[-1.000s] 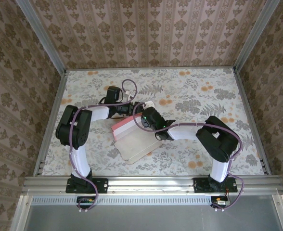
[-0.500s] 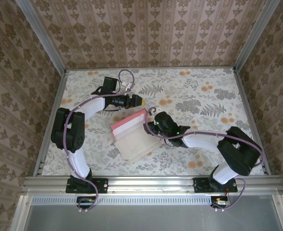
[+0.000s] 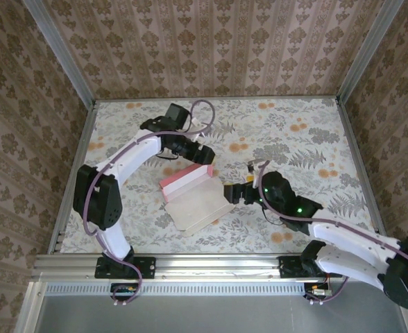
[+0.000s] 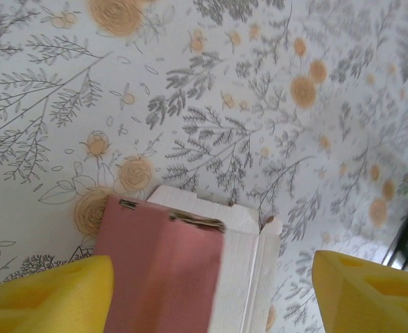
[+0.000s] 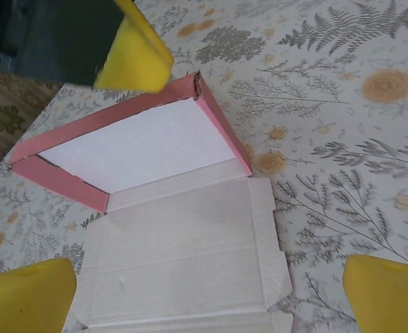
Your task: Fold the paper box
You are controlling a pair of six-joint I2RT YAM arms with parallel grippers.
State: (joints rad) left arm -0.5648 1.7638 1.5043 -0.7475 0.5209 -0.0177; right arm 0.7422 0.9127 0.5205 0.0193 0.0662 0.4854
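The paper box (image 3: 193, 201) lies half-formed at the table's middle: a shallow tray with raised salmon-pink walls (image 5: 221, 132) and an off-white floor (image 5: 141, 149), and an off-white lid panel (image 5: 183, 257) lying flat toward me. My left gripper (image 3: 205, 156) hovers open over the box's far right corner; its yellow fingertips (image 4: 44, 295) stand wide on either side of the pink wall (image 4: 159, 270), gripping nothing. To the right of the flat panel's edge my right gripper (image 3: 233, 194) is open, its yellow pads (image 5: 388, 291) wide apart above the panel. The left gripper (image 4: 211, 298) and right gripper (image 5: 204, 298) are both empty.
The floral tablecloth (image 3: 294, 139) covers the table, bounded by metal rails (image 3: 218, 262) and patterned walls. The left arm (image 3: 131, 156) arches over the table's left half; the right arm (image 3: 343, 239) lies low along the front right. One yellow finger (image 5: 138, 52) of the left gripper hangs above the box's far wall.
My right gripper let go, opened wide and drew back to the right of the box. The left gripper rose a little and turned in place above the pink wall.
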